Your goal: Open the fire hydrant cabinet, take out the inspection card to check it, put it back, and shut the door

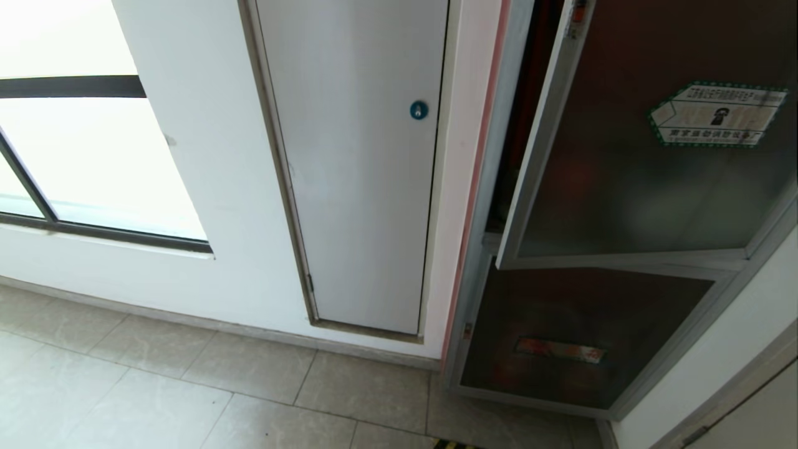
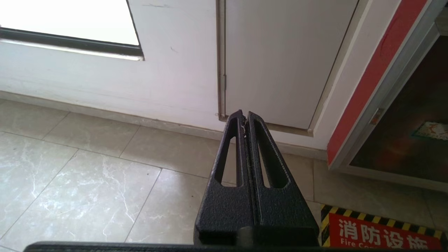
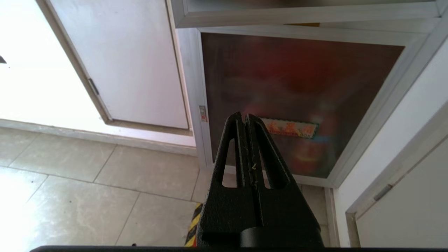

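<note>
**Q:** Head view question, reading it left to right: what's the robot looking at, and how's that door going to handle?

**A:** Far left there's a bright window (image 1: 93, 156), then the white panel (image 1: 361, 181) with its round blue lock (image 1: 419, 110), which isn't the target. Right of that the fire hydrant cabinet (image 1: 480, 249) is sitting in the wall with its silver frame, and the door (image 1: 648, 156), dark tinted glass in aluminium, is already standing ajar, showing a red sliver of interior behind its left edge. Below it there's a fixed dark glass panel (image 1: 580, 337) with a red label. No inspection card is showing anywhere.

**Q:** And the hands?

**A:** Neither one is showing up from the head. In the wrist views the left gripper (image 2: 244, 117) is pointing nearly level toward the bottom of the white panel with fingers pressed together and empty; the right gripper (image 3: 243, 119) is likewise pinched closed on nothing, aiming at the lower glass panel.

**Q:** Where would you grab?

**A:** I'm guessing the door is swinging light on its hinges, but the glass is slick and breakable, so I'd be hooking the stiff metal frame on the free left edge, near the small orange-red latch (image 1: 580, 12). The card is probably thin and floppy, so pinch an edge gently.
</note>
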